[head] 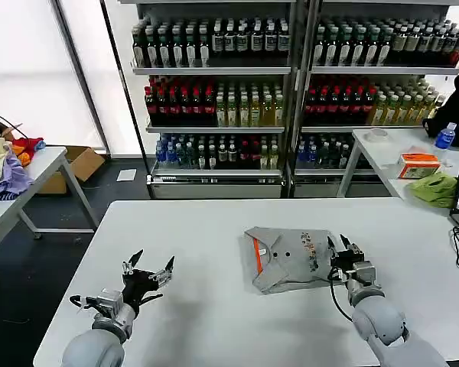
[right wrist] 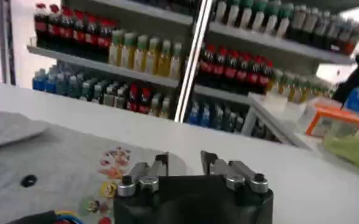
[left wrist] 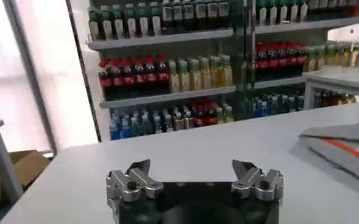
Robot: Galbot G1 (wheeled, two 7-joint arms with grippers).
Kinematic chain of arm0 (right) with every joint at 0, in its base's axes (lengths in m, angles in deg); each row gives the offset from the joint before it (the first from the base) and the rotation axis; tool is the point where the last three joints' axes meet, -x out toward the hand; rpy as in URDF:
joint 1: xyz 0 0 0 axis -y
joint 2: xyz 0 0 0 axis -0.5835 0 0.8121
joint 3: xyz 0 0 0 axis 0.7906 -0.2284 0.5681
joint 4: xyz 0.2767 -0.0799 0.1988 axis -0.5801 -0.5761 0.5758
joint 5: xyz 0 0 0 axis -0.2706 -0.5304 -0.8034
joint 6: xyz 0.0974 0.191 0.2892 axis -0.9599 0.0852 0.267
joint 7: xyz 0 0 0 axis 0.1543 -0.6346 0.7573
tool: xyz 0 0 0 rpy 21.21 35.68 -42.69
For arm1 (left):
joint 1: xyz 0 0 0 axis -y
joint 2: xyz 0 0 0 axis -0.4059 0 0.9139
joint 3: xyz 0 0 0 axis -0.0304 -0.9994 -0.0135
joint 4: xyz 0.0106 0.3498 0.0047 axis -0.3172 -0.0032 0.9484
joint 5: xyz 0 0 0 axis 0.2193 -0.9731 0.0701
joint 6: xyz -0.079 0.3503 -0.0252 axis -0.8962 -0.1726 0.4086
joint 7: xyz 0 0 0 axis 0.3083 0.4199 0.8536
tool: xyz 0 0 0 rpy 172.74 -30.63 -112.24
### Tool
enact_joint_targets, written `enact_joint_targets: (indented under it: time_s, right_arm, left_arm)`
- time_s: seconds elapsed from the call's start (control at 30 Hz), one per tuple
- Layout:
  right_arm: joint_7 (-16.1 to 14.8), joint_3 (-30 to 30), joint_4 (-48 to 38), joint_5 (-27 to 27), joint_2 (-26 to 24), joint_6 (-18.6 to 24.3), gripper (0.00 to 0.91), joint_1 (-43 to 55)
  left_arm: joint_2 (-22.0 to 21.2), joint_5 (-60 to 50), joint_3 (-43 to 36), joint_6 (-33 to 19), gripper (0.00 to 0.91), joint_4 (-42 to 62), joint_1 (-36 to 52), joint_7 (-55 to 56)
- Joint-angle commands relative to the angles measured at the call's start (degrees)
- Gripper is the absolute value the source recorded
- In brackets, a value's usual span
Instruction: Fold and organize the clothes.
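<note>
The right gripper rests at the right edge of the folded grey T-shirt, its jaws a little apart and holding nothing; in the right wrist view the same gripper hangs just above the shirt's chest print, with a gap showing between the jaw tips. The left gripper hovers over bare table well to the left of the T-shirt, jaws spread wide and empty; in the left wrist view that gripper has only table surface beneath it and the T-shirt off to one side.

The T-shirt lies near the middle of the table, already folded into a compact packet with its orange neck strip on the side nearer the left gripper.

By the look of it the folding is mostly done, and the step in hand is tidying or a last fold. The next move likely calls for the right jaws to close on the near edge, with the left gripper coming across to steady the packet.
</note>
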Motion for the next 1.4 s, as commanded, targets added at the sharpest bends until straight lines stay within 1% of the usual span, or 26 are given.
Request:
enact_joint_targets:
  time_s: [0.03, 0.07, 0.13, 0.2, 0.27, 0.3, 0.33, 0.37, 0.47, 0.5, 0.53, 0.6, 0.73, 0.77, 0.87, 1.1, 1.23, 1.33, 1.37, 1.4]
  right_arm:
    - [-2.4, -2.2, 13.2, 9.0, 1.5, -0.2, 0.907, -9.4]
    - [-2.3, -3.3, 13.3, 8.5, 1.2, -0.6, 0.907, -9.3]
    - [-1.6, -6.4, 14.4, 4.0, -0.9, -4.3, 0.907, -8.6]
    - [-0.8, -8.1, 14.6, -0.4, -3.1, -6.6, 0.907, -7.3]
    - [-0.1, -9.4, 13.8, -3.9, -4.7, -7.9, 0.907, -5.6]
    - [0.4, -9.8, 13.0, -7.0, -5.3, -8.9, 0.907, -4.8]
    - [0.5, -10.1, 12.5, -8.1, -5.4, -9.3, 0.907, -4.3]
    - [1.1, -10.3, 11.2, -10.4, -5.6, -9.9, 0.907, -3.1]
    - [2.7, -10.6, 9.2, -14.9, -4.5, -11.1, 0.907, -1.4]
    - [3.3, -10.3, 8.9, -17.3, -3.9, -11.7, 0.907, -1.2]
    - [3.4, -10.2, 8.8, -17.8, -3.8, -11.8, 0.907, -1.2]
    - [4.2, -9.8, 8.3, -20.6, -3.0, -11.9, 0.907, -1.9]
    - [4.9, -8.8, 8.4, -22.4, -1.9, -11.6, 0.907, -3.0]
    - [5.5, -8.5, 8.7, -23.6, -1.4, -11.8, 0.907, -3.4]
    - [6.8, -8.3, 8.9, -23.8, -0.7, -11.9, 0.907, -3.8]
    - [11.2, -8.3, 10.7, -24.3, 0.2, -13.0, 0.907, -5.1]
    - [11.8, -7.5, 12.6, -24.1, -0.4, -12.8, 0.907, -5.7]
    - [11.2, -5.4, 14.6, -20.8, -1.3, -11.3, 0.907, -5.6]
    - [10.7, -4.5, 15.7, -18.5, -1.7, -10.6, 0.907, -5.8]
    - [9.5, -3.4, 16.8, -15.5, -2.0, -9.2, 0.907, -6.2]
  left_arm:
    - [-3.0, -2.8, -2.0, 0.1, 0.907, -1.1, -2.4, -0.1]
    - [-3.1, -2.9, -2.2, 0.1, 0.907, -1.0, -2.5, 0.0]
    - [-3.2, -3.3, -2.4, 0.0, 0.907, -0.9, -2.8, -0.1]
    - [-3.3, -3.4, -2.4, -0.1, 0.907, -0.8, -3.0, -0.1]
    - [-3.4, -3.5, -2.3, -0.2, 0.907, -0.6, -3.1, -0.1]
    - [-3.4, -3.5, -2.4, -0.3, 0.907, -0.4, -3.1, -0.1]
    - [-3.5, -3.6, -2.4, -0.4, 0.907, -0.2, -3.1, -0.1]
    - [-3.6, -3.6, -2.5, -0.5, 0.907, 0.0, -3.1, -0.2]
    - [-3.8, -3.9, -2.6, -0.8, 0.907, 0.7, -3.1, -0.2]
    - [-3.8, -3.9, -2.6, -0.9, 0.907, 0.9, -3.0, -0.2]
    - [-3.8, -3.9, -2.6, -0.9, 0.907, 1.1, -3.0, -0.3]
    - [-3.6, -3.9, -2.6, -0.9, 0.907, 1.4, -2.8, -0.2]
    - [-3.2, -3.8, -2.6, -0.8, 0.907, 1.5, -2.8, -0.3]
    - [-3.1, -3.8, -2.6, -0.8, 0.907, 1.6, -2.7, -0.4]
    - [-2.8, -3.7, -2.6, -0.8, 0.907, 1.6, -2.7, -0.4]
    - [-2.4, -3.3, -2.5, -0.8, 0.907, 1.1, -2.8, -0.5]
    - [-2.3, -3.3, -2.5, -0.8, 0.907, 1.2, -2.8, -0.6]
    - [-2.4, -2.7, -2.3, -0.8, 0.907, 0.8, -2.5, -0.5]
    - [-2.5, -2.3, -2.1, -1.0, 0.907, 0.7, -2.4, -0.3]
    - [-2.7, -1.9, -2.0, -1.5, 0.907, 0.6, -2.3, -0.1]
